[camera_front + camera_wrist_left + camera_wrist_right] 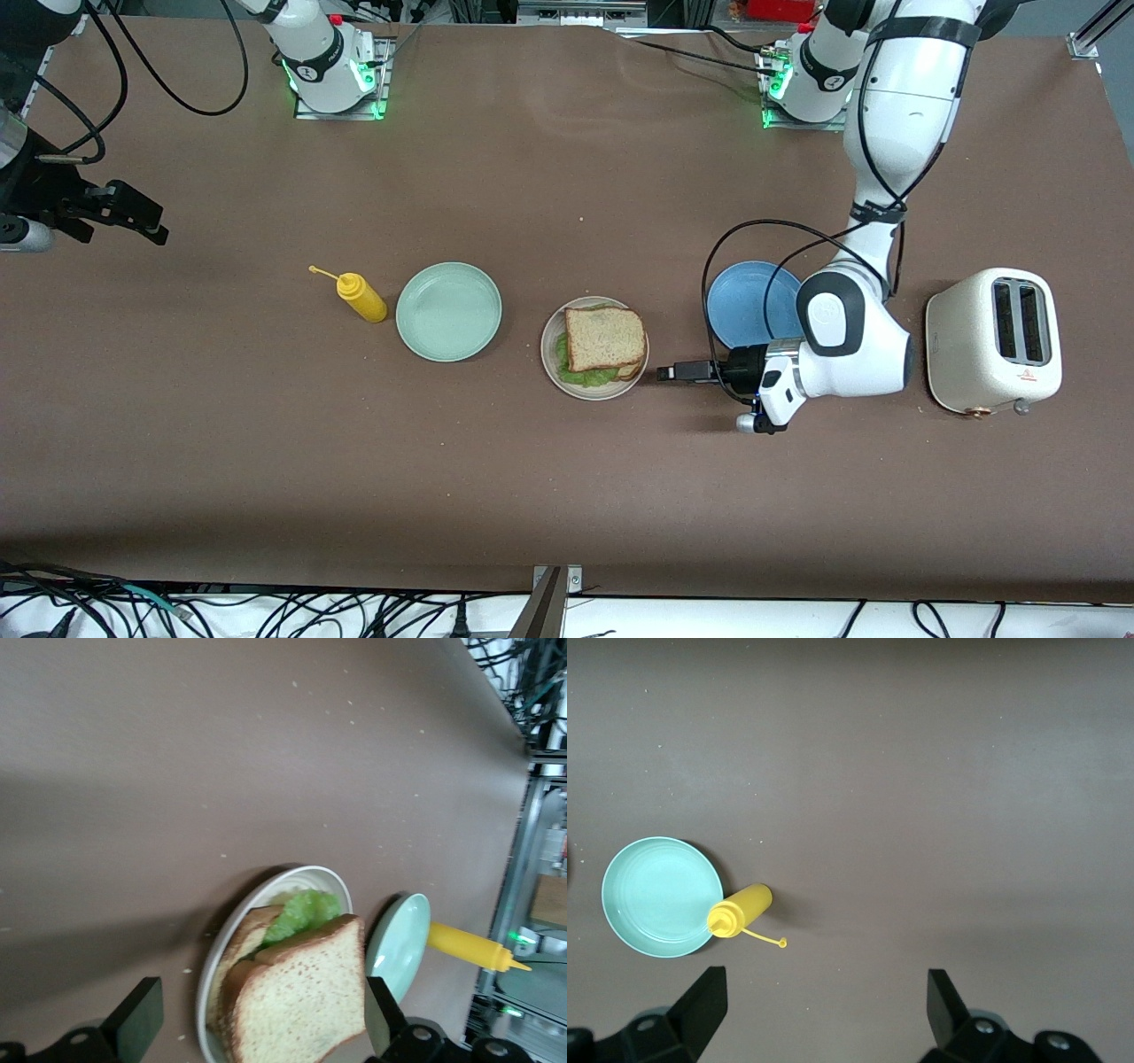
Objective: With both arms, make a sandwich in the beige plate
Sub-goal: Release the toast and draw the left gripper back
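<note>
I see sandwich [604, 344] stacked on beige plate [551, 359]. Left hand [666, 372] open, empty, at plate's 3 o'clock. Right hand [146, 226] open, waiting over bench [266, 443].

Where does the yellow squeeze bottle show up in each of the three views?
Front view: the yellow squeeze bottle stands beside the mint-green plate, toward the right arm's end of the table.
Left wrist view: the bottle shows at the picture's edge, past the sandwich.
Right wrist view: the bottle touches the plate's rim.
Shared landmark: the mint-green plate.
</note>
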You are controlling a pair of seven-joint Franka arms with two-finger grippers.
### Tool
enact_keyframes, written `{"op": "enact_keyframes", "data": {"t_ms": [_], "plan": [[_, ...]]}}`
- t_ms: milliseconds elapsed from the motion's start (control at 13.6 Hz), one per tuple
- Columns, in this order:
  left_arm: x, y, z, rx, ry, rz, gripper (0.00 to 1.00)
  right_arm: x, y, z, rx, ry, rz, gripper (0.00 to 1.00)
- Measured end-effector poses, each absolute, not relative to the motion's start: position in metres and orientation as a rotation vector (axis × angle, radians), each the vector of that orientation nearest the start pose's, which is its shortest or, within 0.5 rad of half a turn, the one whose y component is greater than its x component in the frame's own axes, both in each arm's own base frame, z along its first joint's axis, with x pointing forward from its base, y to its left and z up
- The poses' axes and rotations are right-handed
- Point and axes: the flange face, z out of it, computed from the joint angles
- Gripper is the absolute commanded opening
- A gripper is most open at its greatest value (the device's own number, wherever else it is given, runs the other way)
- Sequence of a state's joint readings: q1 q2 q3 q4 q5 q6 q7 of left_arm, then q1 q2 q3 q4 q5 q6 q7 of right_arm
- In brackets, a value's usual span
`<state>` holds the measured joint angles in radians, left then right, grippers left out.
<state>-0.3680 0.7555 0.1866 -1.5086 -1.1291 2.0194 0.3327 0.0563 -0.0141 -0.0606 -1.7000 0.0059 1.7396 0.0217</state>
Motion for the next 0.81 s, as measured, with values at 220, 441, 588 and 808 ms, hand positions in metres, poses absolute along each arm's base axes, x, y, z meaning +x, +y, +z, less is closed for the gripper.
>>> {"op": "enact_keyframes", "data": {"t_ms": [220,441,588,808], "plan": [[0.684,-0.176,0.251,2.455,0.057,-0.14,1.0,0.563,-0.002,0.586,-3.133,0.042,-0.086,1.0],[0.688,-0.144,0.275,2.604,-0.007,-0.129,1.0,0.563,-0.002,0.586,-3.133,0.042,-0.087,1.0],[0.69,-0.114,0.29,2.69,-0.046,-0.139,1.0,0.563,-0.002,0.586,-3.133,0.042,-0.086,1.0],[0.686,-0.061,0.312,2.774,-0.062,-0.189,1.0,0.563,-0.002,0.586,-3.133,0.042,-0.087,1.0]]}}
